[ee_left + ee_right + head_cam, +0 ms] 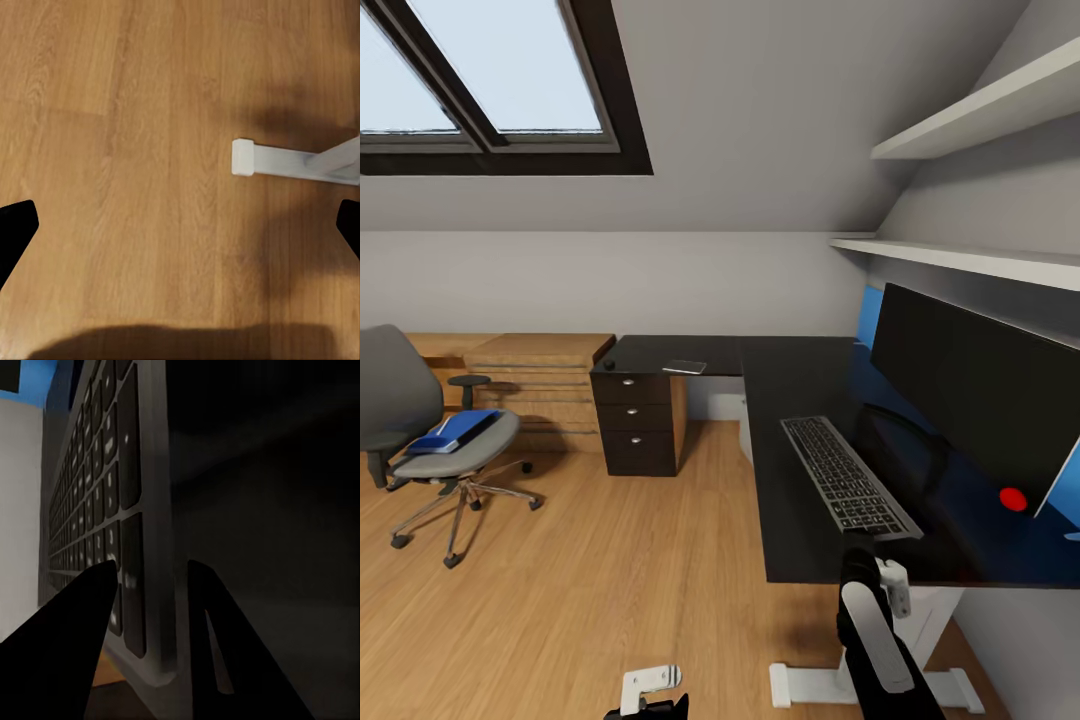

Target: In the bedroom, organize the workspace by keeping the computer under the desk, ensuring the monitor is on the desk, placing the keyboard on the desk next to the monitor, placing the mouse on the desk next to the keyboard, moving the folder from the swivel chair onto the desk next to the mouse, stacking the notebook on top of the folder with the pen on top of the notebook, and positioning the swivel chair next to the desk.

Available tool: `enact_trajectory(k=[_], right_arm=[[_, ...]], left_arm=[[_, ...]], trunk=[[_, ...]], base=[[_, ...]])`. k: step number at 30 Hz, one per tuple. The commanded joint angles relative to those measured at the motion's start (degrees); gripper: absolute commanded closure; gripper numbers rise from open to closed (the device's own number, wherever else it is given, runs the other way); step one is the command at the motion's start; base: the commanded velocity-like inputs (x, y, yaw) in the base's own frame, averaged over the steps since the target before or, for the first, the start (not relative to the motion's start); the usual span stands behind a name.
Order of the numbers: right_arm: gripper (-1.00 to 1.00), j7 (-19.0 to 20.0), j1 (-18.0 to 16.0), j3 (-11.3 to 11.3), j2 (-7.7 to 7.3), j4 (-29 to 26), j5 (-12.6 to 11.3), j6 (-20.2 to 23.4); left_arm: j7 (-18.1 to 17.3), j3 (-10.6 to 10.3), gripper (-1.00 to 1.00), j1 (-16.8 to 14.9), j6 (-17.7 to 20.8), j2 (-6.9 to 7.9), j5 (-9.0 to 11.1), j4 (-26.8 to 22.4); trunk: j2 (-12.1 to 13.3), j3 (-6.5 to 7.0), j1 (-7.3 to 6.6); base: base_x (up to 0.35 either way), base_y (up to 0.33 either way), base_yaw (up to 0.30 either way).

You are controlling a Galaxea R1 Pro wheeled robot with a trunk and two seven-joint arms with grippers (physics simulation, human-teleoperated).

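My right gripper [868,548] [150,577] is shut on the near end of the silver-grey keyboard [847,476] [112,495], one finger over the keys and the other against its edge. The keyboard lies on the black desk [780,380] in front of the black monitor [970,385]. Low over the wood floor, my left gripper [651,690] [180,225] is open and holds nothing. At the far left stands the swivel chair [400,400] with the blue folder [455,430] on its seat. On the desk's far wing lie the small dark mouse [609,364] and a thin flat notebook [685,367].
A black drawer block [638,420] stands under the desk's far wing, beside a light-wood drawer unit [545,385]. The desk's white foot [800,685] [259,159] lies on the floor between my arms. White shelves [980,110] hang above the monitor. Open floor lies between chair and desk.
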Motion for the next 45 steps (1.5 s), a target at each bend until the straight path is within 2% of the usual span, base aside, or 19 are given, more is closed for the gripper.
enact_trajectory(k=[1, 5, 9, 15, 21, 29, 35, 45], right_arm=[[1.0, -1.2, -0.2, 0.0, 0.03, -0.1, -0.3, -0.3], [1.0, -6.3, -1.0, 0.0, 0.04, -0.1, 0.0, -0.3], [1.0, -7.7, -1.4, 0.0, 0.04, -0.2, 0.1, -0.3], [1.0, -8.1, -1.6, 0.0, -0.02, -0.1, 0.2, -0.4], [1.0, -8.1, -1.9, 0.0, 0.03, 0.1, 2.1, -0.9], [1.0, -8.1, -1.9, -0.1, 0.04, 0.3, 2.4, -1.4], [1.0, -8.1, -2.0, 0.0, 0.12, 0.9, 2.1, -6.1], [1.0, -8.1, -2.0, 0.0, 0.13, 1.1, 2.1, -7.0]], left_arm=[[0.5, -0.1, -1.0, 0.0, 0.2, 0.01, 0.6, -0.1], [0.5, -0.2, -1.0, 0.0, 0.2, 0.01, 0.6, -0.1], [0.4, -0.2, -1.0, 0.0, 0.2, 0.01, 0.6, -0.1], [0.3, -0.3, -1.0, 0.0, 0.2, 0.01, 0.6, -0.1], [0.4, -0.3, -1.0, 0.0, 0.2, 0.01, 0.6, -0.1], [0.3, -0.2, -1.0, 0.0, 0.2, 0.01, 0.6, -0.1], [0.2, 0.0, -1.0, 0.0, 0.2, 0.01, 0.6, -0.1], [0.3, 0.0, -1.0, 0.0, 0.2, 0.01, 0.6, -0.1]], trunk=[[0.0, -0.05, 0.01], [0.0, -0.05, 0.01], [0.0, -0.05, 0.01], [0.0, -0.05, 0.01], [0.0, -0.05, 0.01], [0.0, -0.05, 0.01], [0.0, -0.05, 0.01], [0.0, -0.05, 0.01]], base=[[0.032, 0.0, 0.0], [0.012, 0.0, 0.0], [0.002, 0.0, 0.0], [0.117, -0.029, 0.0], [0.191, -0.088, 0.0], [0.021, -0.01, 0.0], [0.092, 0.19, 0.0], [0.056, 0.065, 0.0]])
